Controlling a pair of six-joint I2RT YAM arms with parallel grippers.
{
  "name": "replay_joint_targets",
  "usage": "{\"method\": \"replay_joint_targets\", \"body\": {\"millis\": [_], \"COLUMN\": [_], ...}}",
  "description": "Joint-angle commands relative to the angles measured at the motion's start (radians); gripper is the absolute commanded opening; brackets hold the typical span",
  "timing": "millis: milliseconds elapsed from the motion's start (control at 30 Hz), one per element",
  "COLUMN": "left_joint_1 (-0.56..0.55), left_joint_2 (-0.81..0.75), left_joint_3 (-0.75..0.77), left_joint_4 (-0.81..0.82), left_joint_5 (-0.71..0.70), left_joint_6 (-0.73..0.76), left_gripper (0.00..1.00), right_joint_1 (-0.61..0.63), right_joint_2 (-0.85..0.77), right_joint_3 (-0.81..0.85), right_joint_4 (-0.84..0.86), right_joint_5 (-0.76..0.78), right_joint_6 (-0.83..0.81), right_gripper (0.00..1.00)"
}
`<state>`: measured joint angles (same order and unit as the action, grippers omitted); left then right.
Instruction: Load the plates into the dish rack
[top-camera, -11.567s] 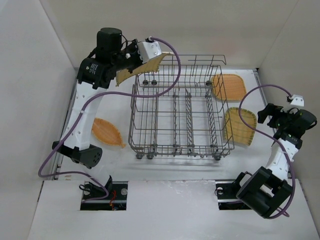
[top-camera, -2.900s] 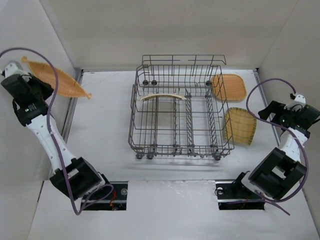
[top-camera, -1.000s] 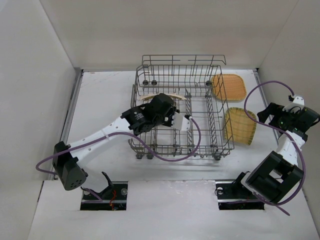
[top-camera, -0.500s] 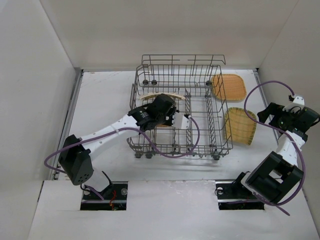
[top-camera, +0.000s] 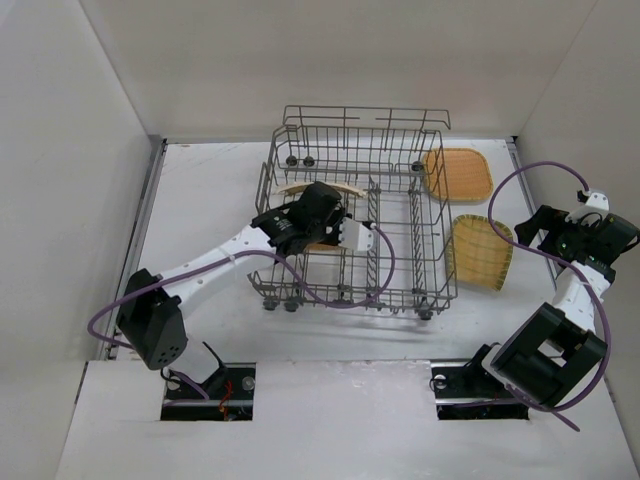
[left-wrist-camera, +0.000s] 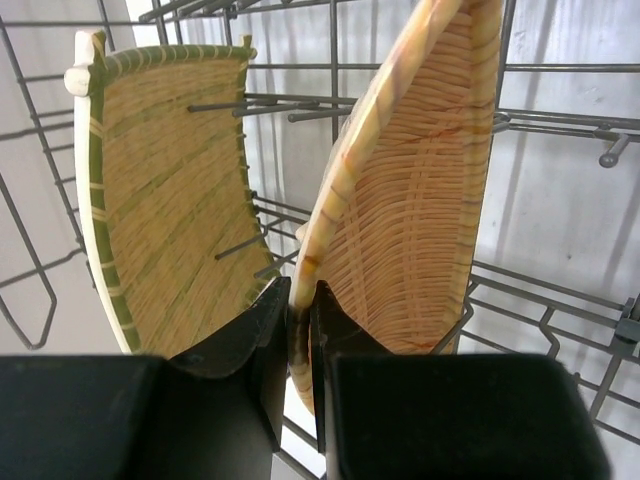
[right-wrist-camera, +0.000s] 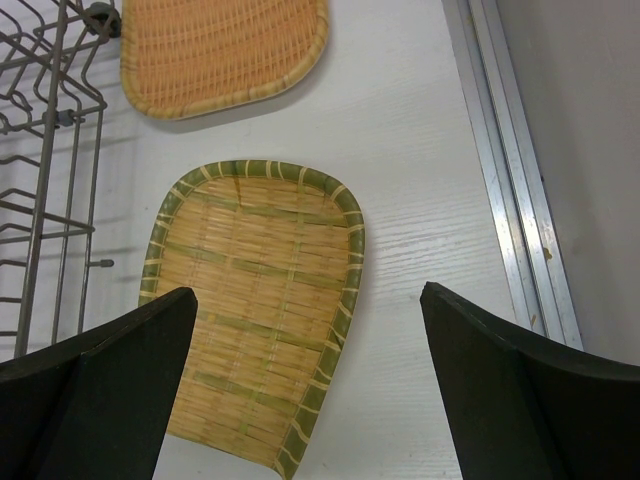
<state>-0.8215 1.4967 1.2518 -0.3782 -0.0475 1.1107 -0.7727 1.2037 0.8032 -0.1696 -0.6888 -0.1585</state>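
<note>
**A:** Left wrist view: your left gripper (left-wrist-camera: 300, 330) is pinched tight on the leaf-shaped plate (left-wrist-camera: 400, 200) at its rim. The plate is upright among the dish rack (left-wrist-camera: 560, 120) tines, with a square plate (left-wrist-camera: 170, 190) standing at its nine o'clock.

**B:** Seating the second plate, then?

**A:** I'd judge so. Release only once the tines hold it. Your right gripper (right-wrist-camera: 308, 292) hangs wide open and empty over the green-rimmed plate (right-wrist-camera: 250, 300) at the rack's three o'clock, with an orange plate (right-wrist-camera: 220, 50) at twelve beyond.
</note>
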Motion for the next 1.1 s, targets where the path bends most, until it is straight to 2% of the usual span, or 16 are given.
{"method": "replay_joint_targets", "body": {"millis": [0,500,1067], "left_joint_1": [0.048,0.038,0.037], "left_joint_2": [-0.030,-0.144,-0.059], "left_joint_3": [0.029,0.018,-0.074], "left_joint_4": [0.013,-0.002,0.081], "left_joint_5": [-0.083,-0.118,-0.081], "left_joint_6": [-0.011,-0.002,-0.002], "left_gripper": [0.06,0.05,0.05], "right_joint_1": [-0.001,0.006,0.006], "right_joint_2": [-0.007,-0.001,-0.010], "right_joint_3": [0.011,0.014,0.011], "right_joint_4": [0.050,0.041,0.036], "right_joint_5": [-0.026,-0.021,-0.021], "right_joint_6": [-0.010,-0.021,-0.021], "right_gripper": [1.00,1.00,1.00]}}
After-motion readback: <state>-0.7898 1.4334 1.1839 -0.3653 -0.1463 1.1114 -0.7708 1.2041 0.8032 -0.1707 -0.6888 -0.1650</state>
